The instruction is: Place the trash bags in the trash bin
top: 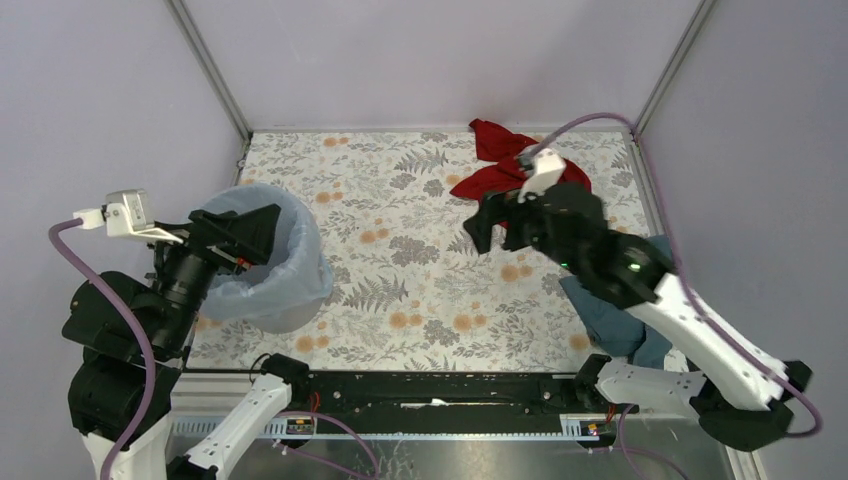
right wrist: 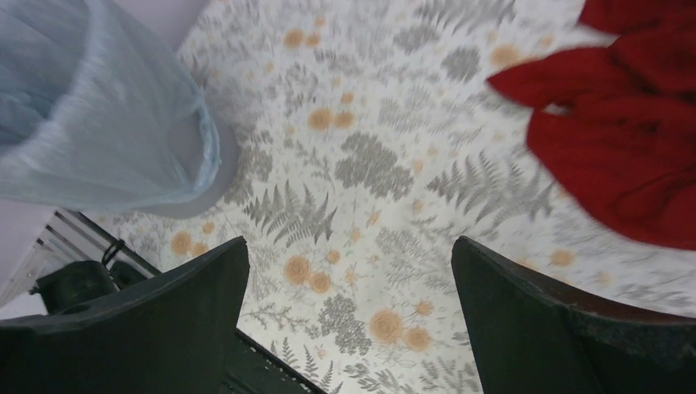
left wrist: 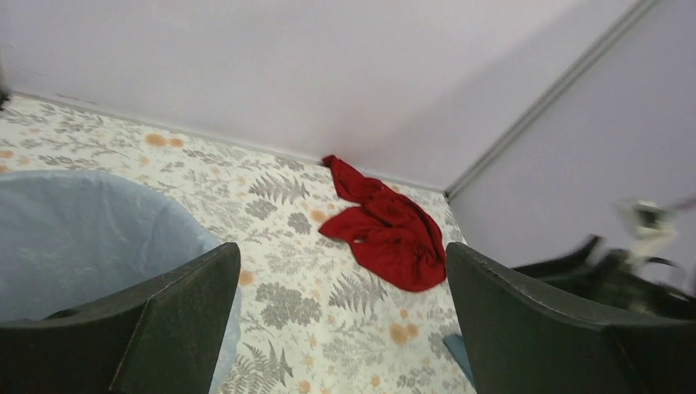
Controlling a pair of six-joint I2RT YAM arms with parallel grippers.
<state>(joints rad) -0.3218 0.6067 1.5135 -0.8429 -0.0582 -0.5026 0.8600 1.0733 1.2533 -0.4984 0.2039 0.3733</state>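
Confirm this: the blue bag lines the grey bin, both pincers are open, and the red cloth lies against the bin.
No: the red cloth lies by the far right corner, apart from the bin, as the top view shows. The blue bag does line the bin, and the left pincer and right pincer are open.

Bright, even, diffuse light; shadows faint. Right wrist view blurred, worst on red cloth (right wrist: 624, 156) past the right-side jaw.

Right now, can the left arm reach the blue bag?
Probably yes: the open left gripper hovers at the rim of the trash bin, where the trash bag is draped, with nothing between them.
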